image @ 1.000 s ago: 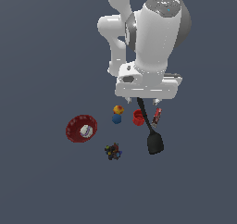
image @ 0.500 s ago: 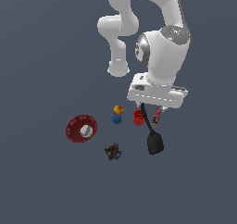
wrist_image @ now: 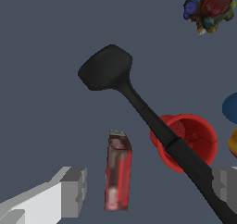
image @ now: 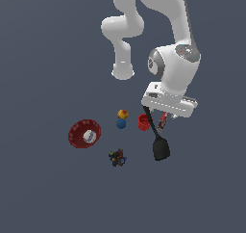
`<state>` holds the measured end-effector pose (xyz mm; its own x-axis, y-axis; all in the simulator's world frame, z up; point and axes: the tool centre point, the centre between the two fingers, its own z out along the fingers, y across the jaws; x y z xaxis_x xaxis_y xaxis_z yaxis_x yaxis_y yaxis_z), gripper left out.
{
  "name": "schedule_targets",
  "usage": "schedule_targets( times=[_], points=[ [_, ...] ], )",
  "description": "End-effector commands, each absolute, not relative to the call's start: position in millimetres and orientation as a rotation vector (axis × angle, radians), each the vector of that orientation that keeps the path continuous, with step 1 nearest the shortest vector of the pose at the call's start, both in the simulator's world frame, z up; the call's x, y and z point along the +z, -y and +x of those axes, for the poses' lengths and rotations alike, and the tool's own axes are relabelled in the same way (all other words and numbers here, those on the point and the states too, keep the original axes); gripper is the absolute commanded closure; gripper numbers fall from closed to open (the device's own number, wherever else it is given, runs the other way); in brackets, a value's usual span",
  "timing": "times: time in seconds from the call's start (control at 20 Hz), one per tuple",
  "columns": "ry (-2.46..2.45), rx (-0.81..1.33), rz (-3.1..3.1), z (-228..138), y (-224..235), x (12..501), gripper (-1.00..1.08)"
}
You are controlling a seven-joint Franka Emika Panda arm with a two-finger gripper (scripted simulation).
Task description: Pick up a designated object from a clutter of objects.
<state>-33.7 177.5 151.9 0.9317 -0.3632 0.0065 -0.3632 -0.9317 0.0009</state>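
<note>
We can read no writing on the dark-red stick (wrist_image: 117, 171); its whitish and black marks are blurred. It lies flat between the fingers of our gripper (wrist_image: 148, 190), whose jaws stand spread. The black spatula (wrist_image: 139, 105) handle crosses the red cup (wrist_image: 194, 137) beside it.

The arm (image: 144, 30) is glossy white, built from thick rounded tube segments with smooth bulging joints. At the wrist there is a round grey cap (image: 156, 63) on the side, and a darker grey band (image: 190, 51) runs over the top of this last big joint. Under it sits a flat white block (image: 168, 101) with small dark details. In the wrist view, the jaws are blocky, white with grey ends.
</note>
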Motion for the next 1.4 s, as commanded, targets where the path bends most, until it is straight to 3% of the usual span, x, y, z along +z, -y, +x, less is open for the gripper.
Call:
schedule_targets(
  times=[0.0, 0.95, 1.35],
  points=[
    [0.627, 0.008, 3.077, -40, -186, 142, -0.92],
    [0.733, 0.0, 3.055, -58, -206, 112, -0.92],
    [0.736, -0.001, 3.055, -60, -206, 77, -0.92]
  ],
)
